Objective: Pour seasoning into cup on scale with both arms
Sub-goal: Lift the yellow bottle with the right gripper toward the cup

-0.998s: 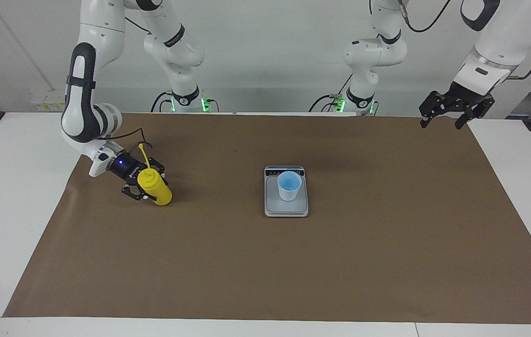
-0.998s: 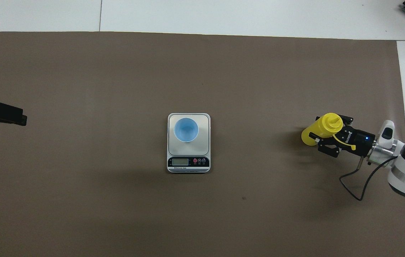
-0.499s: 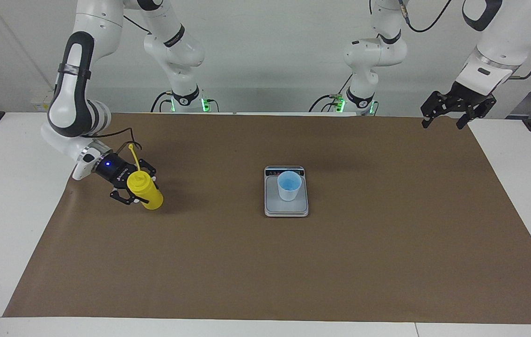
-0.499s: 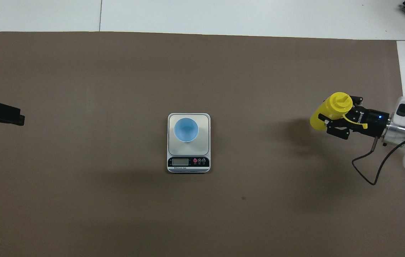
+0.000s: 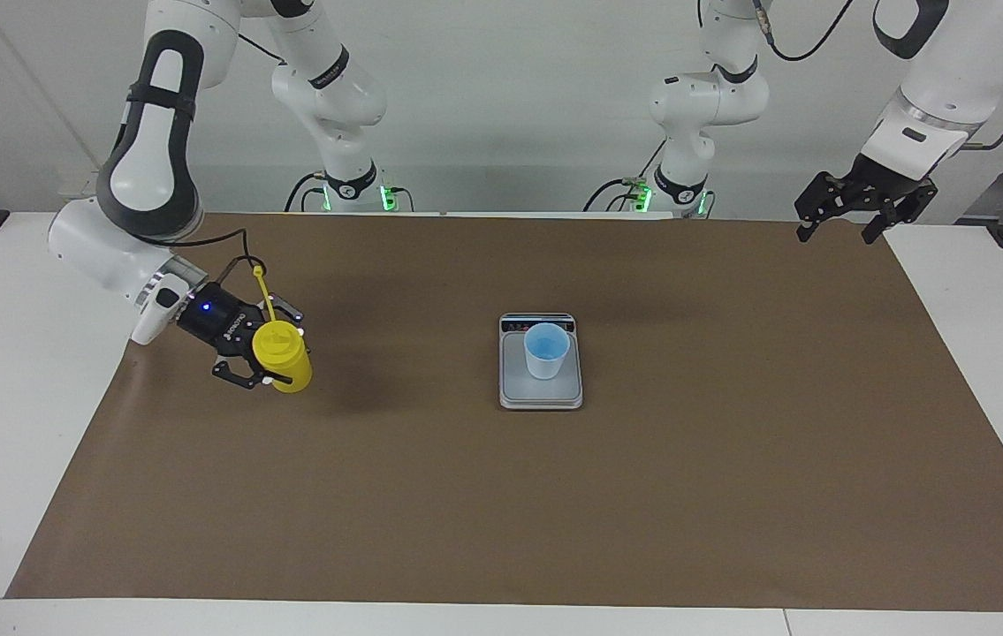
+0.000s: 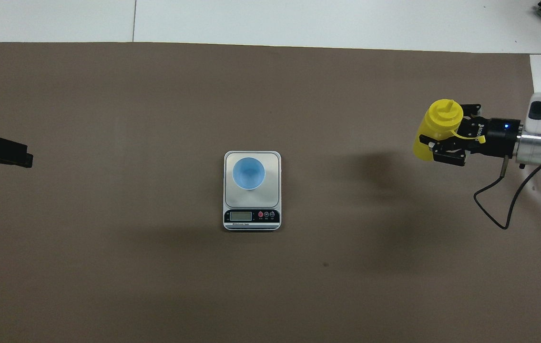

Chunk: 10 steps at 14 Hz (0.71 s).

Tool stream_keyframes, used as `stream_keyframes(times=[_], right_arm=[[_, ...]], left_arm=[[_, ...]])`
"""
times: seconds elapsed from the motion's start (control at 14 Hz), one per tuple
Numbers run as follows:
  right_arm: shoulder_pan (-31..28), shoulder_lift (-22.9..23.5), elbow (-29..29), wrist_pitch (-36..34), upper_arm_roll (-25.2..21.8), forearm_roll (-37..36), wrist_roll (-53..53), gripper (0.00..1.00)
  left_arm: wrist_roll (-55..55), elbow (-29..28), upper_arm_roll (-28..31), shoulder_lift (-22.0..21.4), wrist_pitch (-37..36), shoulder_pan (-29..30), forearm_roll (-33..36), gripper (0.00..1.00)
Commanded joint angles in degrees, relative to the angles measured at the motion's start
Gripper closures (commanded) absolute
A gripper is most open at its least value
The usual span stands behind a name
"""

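Right fingers (image 5: 274, 362) grip seasoning (image 5: 283, 355) over brown mat (image 5: 501, 495); left fingers (image 5: 846, 215) open.

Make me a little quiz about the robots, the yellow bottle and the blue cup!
1. True or false: the cup stands on the scale.
2. Which gripper holds the yellow bottle? A) left gripper B) right gripper C) neither
3. Fill in the blank: the left gripper hangs open over the side of the brown mat at the left arm's ____ of the table.

Key
1. True. The cup sits on the grey weighing plate.
2. B. The right gripper is shut on the bottle, held up above the mat toward the right arm's end, its cap strap sticking up.
3. end. That arm waits there, holding nothing.
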Motion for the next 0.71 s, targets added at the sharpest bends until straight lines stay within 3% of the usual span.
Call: stream_keyframes(times=[0.0,0.29,0.64], right_arm=[[3.0,-0.2,2.9,1.4,0.9,-7.0,6.2,0.85],[10.4,-0.3,2.7,7.9,0.9,-9.9,5.8,0.86],[20.6,-0.1,2.3,15.2,0.8,-25.8,12.1,0.91]], left_arm=[[-0.5,-2.0,-0.2,-1.7,0.2,0.6,-0.7,0.0],[-0.5,-2.0,-0.2,-1.7,0.2,0.6,-0.7,0.0],[-0.5,-2.0,-0.2,-1.7,0.2,0.6,-0.7,0.0]])
